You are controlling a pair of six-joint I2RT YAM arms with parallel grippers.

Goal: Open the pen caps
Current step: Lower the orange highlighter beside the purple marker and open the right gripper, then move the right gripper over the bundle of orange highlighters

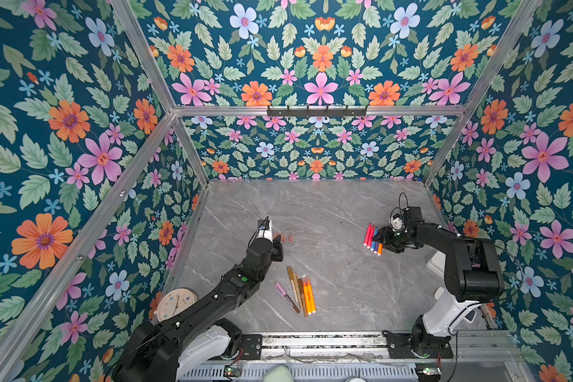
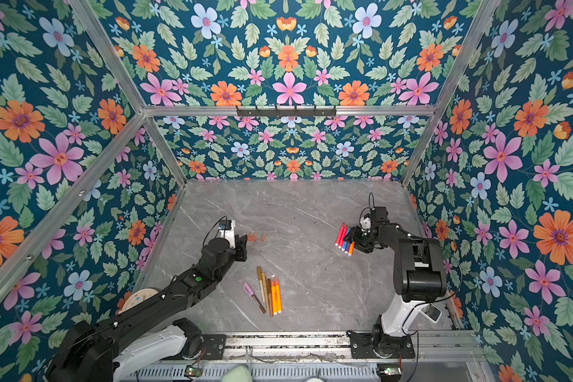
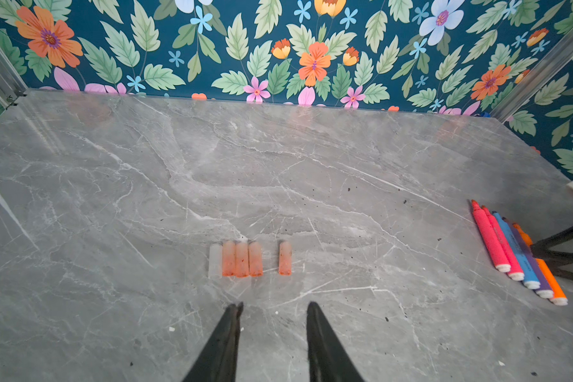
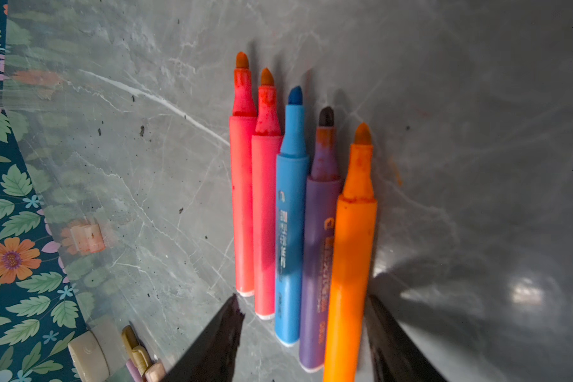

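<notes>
The left gripper (image 3: 273, 306) is poised over the grey marble-patterned tabletop (image 3: 311, 172), its jaws parted a little with nothing between them. Just ahead of it lie the loose pen caps (image 3: 242, 259), short translucent plastic tubes in a row: one clear and three orange-tinted touching side by side, and a fourth orange-tinted cap (image 3: 285, 258) slightly apart. The right gripper (image 4: 302, 297) stands partly open over the butt ends of five uncapped felt markers (image 4: 288, 211), two pink-red, one blue, one purple and one orange, clamping none; the orange barrel (image 4: 351, 264) lies just beside one finger. Nearer the front edge, in both top views, a cluster of gold, lilac and orange pens (image 1: 300, 292) (image 2: 268, 294) lies with caps apparently on
</notes>
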